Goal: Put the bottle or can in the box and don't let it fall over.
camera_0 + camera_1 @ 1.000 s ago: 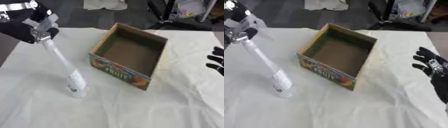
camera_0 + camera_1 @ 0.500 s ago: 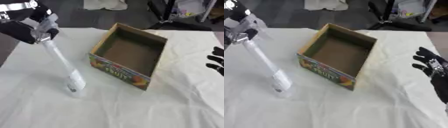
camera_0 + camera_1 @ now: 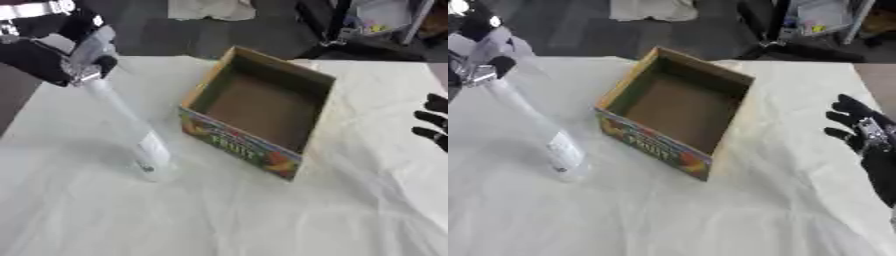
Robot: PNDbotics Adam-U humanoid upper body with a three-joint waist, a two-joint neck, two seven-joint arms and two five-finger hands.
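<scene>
One clear plastic bottle [image 3: 122,122] with a white label is in play, held at its neck by the left hand [image 3: 66,52], whose fingers are curled around the top. The bottle leans only slightly, its base low over the white cloth-covered worktop [image 3: 219,210]; whether the base touches the cloth cannot be determined. It stands just left of the open cardboard box with the colourful fruit print [image 3: 258,112], outside it, its base below the rim and its neck above. The box interior is bare.

The right hand [image 3: 864,135] is idle at the right edge, fingers relaxed and spread, holding nothing.

Risks noted:
- Grasp sits high on a long, slightly tilted bottle. The base could swing when lifted and strike the near box wall, shoving or tipping the light box.
- If the bottle goes in at this slight lean, it could topple on release; it needs straightening first.
- Wrinkled cloth gives an uneven footing should the bottle be set down outside the box.
- Box is unsupported; nothing steadies it against a knock.
</scene>
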